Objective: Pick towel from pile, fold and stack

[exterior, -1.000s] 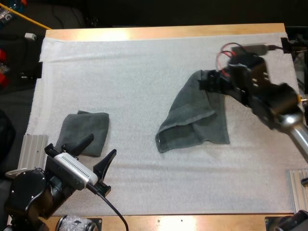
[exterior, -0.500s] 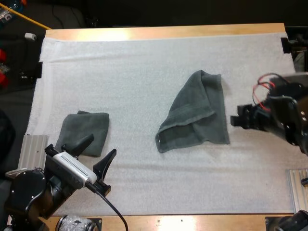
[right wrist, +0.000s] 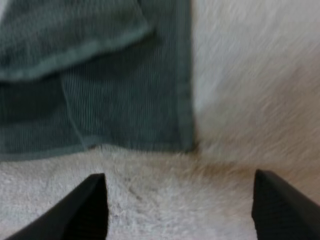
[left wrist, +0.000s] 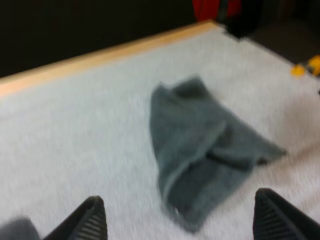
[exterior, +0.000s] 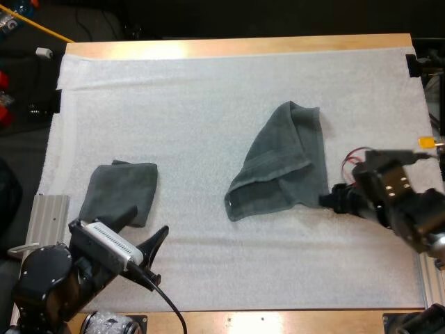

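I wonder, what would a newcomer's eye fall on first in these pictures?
The crumpled towel lying mid-mat draws the eye first, with the right claw open at its near right corner. Next comes the folded towel at the near left of the white mat, with the open left claw at its near edge.

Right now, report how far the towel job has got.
Done: one folded towel lies left on the mat. In hand: the right gripper, fingers open, is at the near corner of the loose towel. Left: fold that towel, stack it on the first.

Overhead and both wrist views share crumpled towel (exterior: 285, 167)
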Available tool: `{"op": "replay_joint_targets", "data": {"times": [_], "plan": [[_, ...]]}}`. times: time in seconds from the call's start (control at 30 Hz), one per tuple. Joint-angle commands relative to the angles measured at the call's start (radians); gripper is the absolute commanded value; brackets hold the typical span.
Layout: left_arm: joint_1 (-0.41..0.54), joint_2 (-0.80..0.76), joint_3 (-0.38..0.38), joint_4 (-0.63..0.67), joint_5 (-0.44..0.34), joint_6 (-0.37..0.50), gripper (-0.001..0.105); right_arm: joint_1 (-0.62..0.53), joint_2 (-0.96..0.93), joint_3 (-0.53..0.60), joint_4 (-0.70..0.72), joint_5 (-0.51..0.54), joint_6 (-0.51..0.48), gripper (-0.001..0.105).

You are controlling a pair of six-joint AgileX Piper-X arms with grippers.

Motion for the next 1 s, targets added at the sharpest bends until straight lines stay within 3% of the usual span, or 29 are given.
{"op": "replay_joint_targets", "data": {"times": [0.0,0.2,0.43,0.77,0.87,0.97], "plan": [[-0.006,0.000,-0.008,0.023,0.007,-0.009,0.059,-0.012,0.009,0.020,-0.048,-0.025,0.023,0.059],[-0.006,0.000,-0.008,0.094,0.007,-0.005,0.059,-0.094,0.122,0.113,-0.172,-0.130,0.071,0.059],[-0.006,0.000,-0.008,0.094,0.007,-0.005,0.059,-0.198,0.280,0.119,-0.255,-0.290,0.110,0.059],[-0.006,0.000,-0.008,0.094,0.007,-0.005,0.059,-0.217,0.415,0.119,-0.350,-0.432,0.138,0.059],[-0.006,0.000,-0.008,0.094,0.007,-0.005,0.059,-0.217,0.435,0.119,-0.365,-0.427,0.141,0.054],[-0.006,0.000,-0.008,0.094,0.007,-0.005,0.059,-0.217,0.445,0.119,-0.391,-0.417,0.169,0.042]]}}
